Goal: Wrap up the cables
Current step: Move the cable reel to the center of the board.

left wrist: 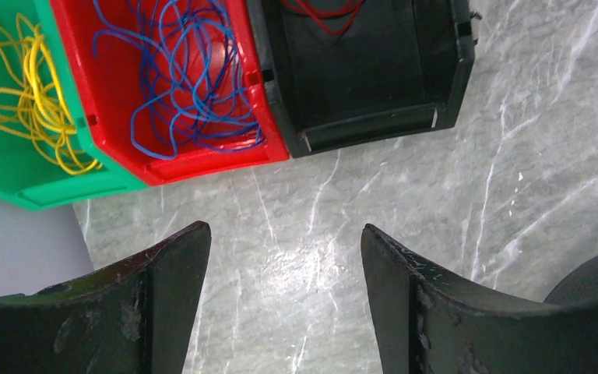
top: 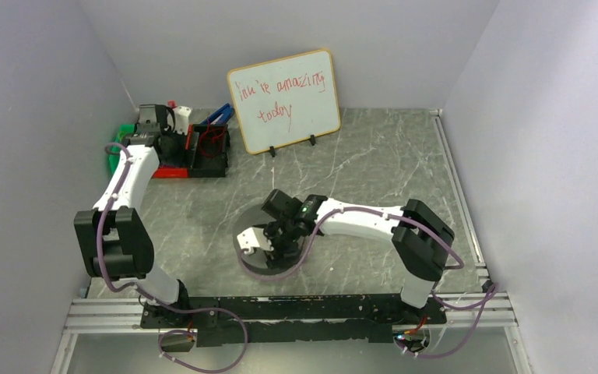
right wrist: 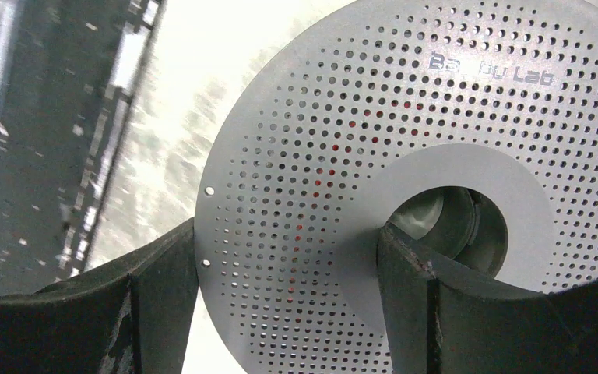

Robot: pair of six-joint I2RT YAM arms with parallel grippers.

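**Left jaws apart by the bins, right jaws astride the spool flange**

On my left wrist feed, the left gripper (left wrist: 284,261) hangs with its two fingers (left wrist: 163,304) spread wide. They are black, scuffed and curved on their inner faces. Only the glossy, grey-veined marble-pattern table (left wrist: 452,202) lies between them.

Ahead of the fingertips, three hard plastic bins stand side by side, touching.
- **Black bin** (left wrist: 366,128): it sits straight ahead of the gap and holds the red cable (left wrist: 323,13), a hair-thin strand lying in loose curves at its far end.
- **Red bin** (left wrist: 202,167): next along, toward the left of the view, it holds a tangle of thin blue wire (left wrist: 187,86).
- **Green bin** (left wrist: 62,195): beyond that, it holds looped yellow wire (left wrist: 31,101).

The right gripper (right wrist: 288,234) points down at the spool (right wrist: 436,132), which lies flat directly under it. The spool's top flange is a thin, matt grey disc peppered with small round holes. It has a plain solid ring around an open round hub bore, and faint lettering near the rim.

The right fingers stand well apart. One is at the disc's outer rim and the other at the lip of the bore, so a band of perforated flange lies between them. I cannot tell whether they are pressing on it or only straddling it.

Between those fingers, specks of red show through the perforations. That is more of the red cable, sitting beneath the flange.
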